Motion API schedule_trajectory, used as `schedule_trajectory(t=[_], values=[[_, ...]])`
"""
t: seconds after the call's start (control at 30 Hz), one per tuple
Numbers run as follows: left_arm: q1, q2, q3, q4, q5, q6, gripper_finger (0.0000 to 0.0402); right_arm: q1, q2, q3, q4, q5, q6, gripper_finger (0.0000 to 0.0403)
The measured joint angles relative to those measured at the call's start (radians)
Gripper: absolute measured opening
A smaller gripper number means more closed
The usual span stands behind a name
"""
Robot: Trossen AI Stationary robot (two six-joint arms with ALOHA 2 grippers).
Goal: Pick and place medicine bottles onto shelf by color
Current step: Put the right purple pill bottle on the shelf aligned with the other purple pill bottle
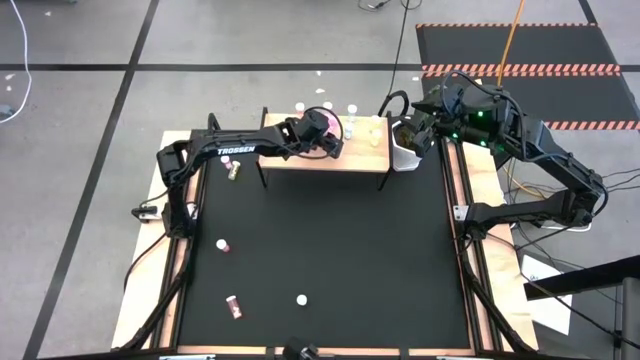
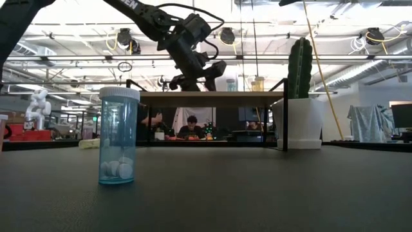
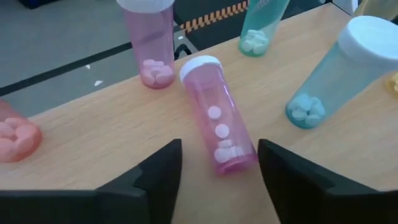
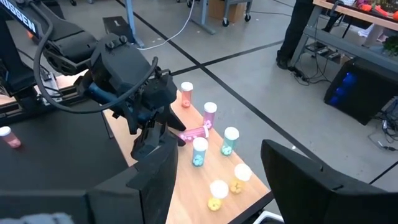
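Note:
A light-wood shelf (image 1: 325,158) stands at the table's far edge. On it stand pink (image 3: 152,43), teal (image 3: 336,74) and yellow (image 4: 239,177) medicine bottles. One pink bottle (image 3: 217,118) lies on its side on the shelf top, white cap away from my left gripper (image 3: 219,148). That gripper is open, slanting down over the shelf, with one finger on each side of the bottle's base end. My right gripper (image 4: 214,168) hangs open and raised at the far right, above the cactus pot. My left gripper has one finger (image 3: 273,168) right beside the base end (image 3: 239,158) of the lying pink bottle; whether it touches, I cannot tell. The other finger (image 3: 165,171) stands clear of it. The bottle rests on the shelf top.
A white pot with a cactus (image 2: 299,96) stands by the shelf's right end. Loose bottles lie on the black mat: an olive one (image 1: 234,170) by the shelf's left legs, pink ones (image 1: 222,243) (image 1: 234,306), a white-capped one (image 1: 301,298), and a teal one (image 2: 118,136).

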Motion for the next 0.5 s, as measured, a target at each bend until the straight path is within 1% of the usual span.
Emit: schedule_trajectory(t=[0.2,0.5], values=[[0.0,0.0,0.0,0.006,0.001,0.006,0.016,0.0,0.0,0.0,0.0,0.001,-0.015,0.0228],[0.001,0.0,0.0,0.013,0.002,0.006,0.0128,-0.001,0.0,0.0,0.0,0.001,-0.03,0.0228]])
